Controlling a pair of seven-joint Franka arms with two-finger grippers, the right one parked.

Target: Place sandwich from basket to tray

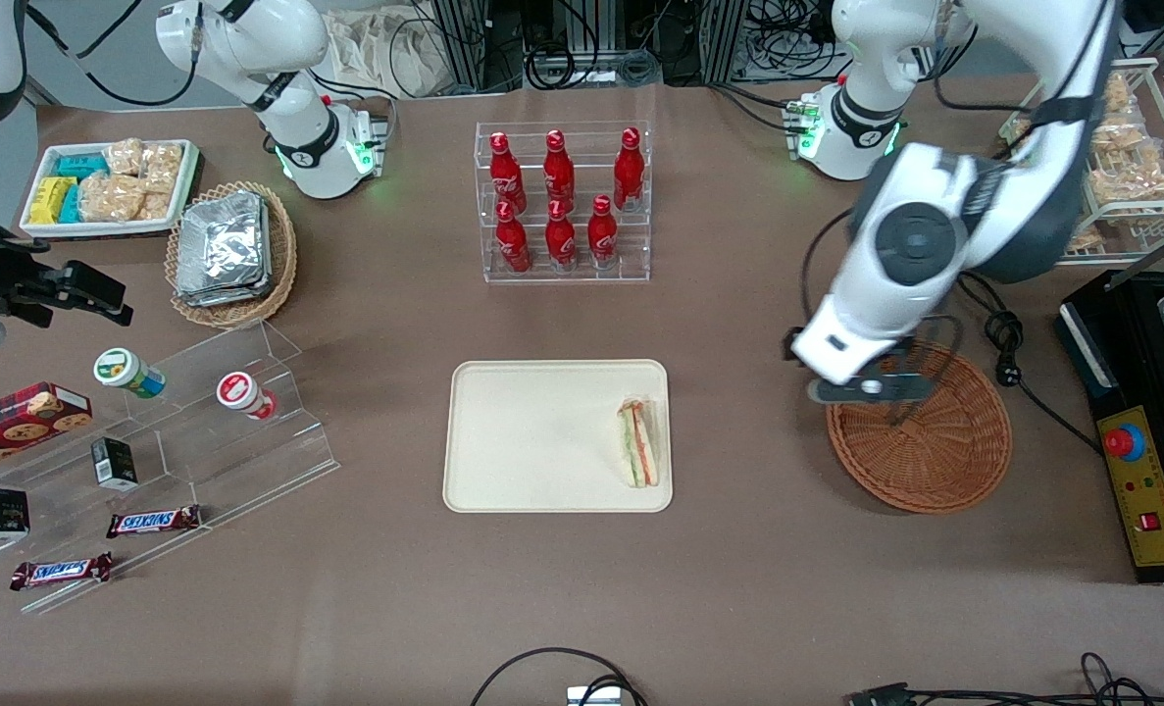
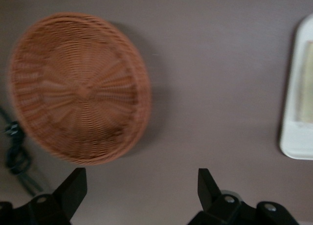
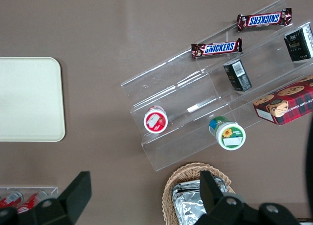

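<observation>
Sandwich point(image 1: 639, 443), white wedge with orange and green layers, on tray point(image 1: 532, 436) atop brown table point(image 1: 738, 588), well apart from gripper point(image 2: 142, 193), spread wide above basket point(image 1: 935, 451) rim.

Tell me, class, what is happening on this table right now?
The small triangular sandwich with orange and green filling already lies on the large cream-beige rectangular tray, at its edge toward the working arm's end of the table. The round reddish-brown wicker basket holds nothing. The left arm's gripper hangs above the basket's rim, its fingers spread open and holding nothing. The transfer looks complete.
</observation>
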